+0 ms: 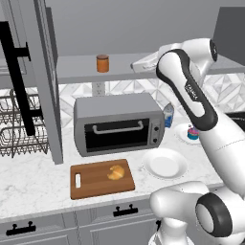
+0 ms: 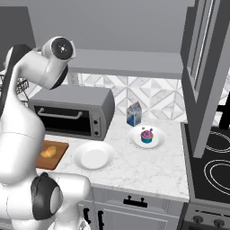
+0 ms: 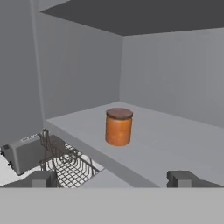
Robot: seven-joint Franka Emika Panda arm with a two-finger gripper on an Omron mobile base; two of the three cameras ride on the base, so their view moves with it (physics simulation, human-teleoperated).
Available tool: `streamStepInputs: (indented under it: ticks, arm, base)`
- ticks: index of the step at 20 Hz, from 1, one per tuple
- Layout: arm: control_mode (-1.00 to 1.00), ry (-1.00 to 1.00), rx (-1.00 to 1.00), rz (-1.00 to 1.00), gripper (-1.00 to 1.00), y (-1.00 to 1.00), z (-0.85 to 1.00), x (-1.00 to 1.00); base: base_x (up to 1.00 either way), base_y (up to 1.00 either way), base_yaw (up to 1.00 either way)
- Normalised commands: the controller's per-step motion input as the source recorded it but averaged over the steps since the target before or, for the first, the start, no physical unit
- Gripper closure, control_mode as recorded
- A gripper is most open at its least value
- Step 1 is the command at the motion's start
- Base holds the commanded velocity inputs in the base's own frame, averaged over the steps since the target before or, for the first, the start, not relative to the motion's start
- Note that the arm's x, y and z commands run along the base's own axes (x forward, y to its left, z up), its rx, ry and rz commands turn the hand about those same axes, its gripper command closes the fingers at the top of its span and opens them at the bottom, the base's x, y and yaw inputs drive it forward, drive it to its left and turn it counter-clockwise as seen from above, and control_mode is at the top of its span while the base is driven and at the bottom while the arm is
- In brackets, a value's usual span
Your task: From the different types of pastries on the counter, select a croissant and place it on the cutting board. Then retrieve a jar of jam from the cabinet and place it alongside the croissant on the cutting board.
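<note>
The croissant (image 1: 115, 172) (image 2: 48, 152) lies on the brown cutting board (image 1: 95, 185) (image 2: 57, 161), which rests on the marble counter (image 1: 28, 184). The orange-brown jar of jam (image 1: 102, 63) (image 3: 118, 127) stands upright on the shelf (image 1: 76, 72) of the cabinet, whose door (image 1: 45, 81) hangs open at the left. My gripper (image 3: 113, 179) (image 1: 136, 65) is open at shelf height, to the right of the jar and pointing at it with a clear gap between. Nothing is between the fingers. The cupcake (image 1: 193, 133) (image 2: 146, 134) sits on a small plate.
A grey toaster oven (image 1: 117, 123) stands behind the board. A round white plate (image 1: 165, 165) (image 2: 93, 156) lies right of the board, with a blue-and-white carton (image 1: 168, 115) (image 2: 134, 113) behind it. A wire dish rack (image 1: 19, 125) is at the left, a stove (image 2: 215, 166) at the right.
</note>
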Motion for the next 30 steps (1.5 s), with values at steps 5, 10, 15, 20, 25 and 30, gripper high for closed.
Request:
streamStepInputs:
  ticks: [5,10,15,20,25,30]
  arm:
    - [-1.0,0.0,0.01,0.0,-1.0,0.27,-0.13,0.21]
    - [-1.0,0.0,0.04,0.0,-1.0,0.22,-0.24,0.52]
    - [-1.0,0.0,0.01,0.0,-1.0,0.24,-0.03,0.31]
    - [-1.0,0.0,0.0,0.0,-1.0,0.29,0.0,0.24]
    - [-1.0,0.0,0.0,0.0,-1.0,0.26,-0.33,0.49]
    - [-1.0,0.0,0.02,0.0,-1.0,0.2,-0.39,0.54]
  base:
    - [0.0,0.0,0.0]
    - [0.0,0.0,0.0]
    - [0.0,0.0,0.0]
    - [0.0,0.0,0.0]
    - [0.0,0.0,0.0]
    - [0.0,0.0,0.0]
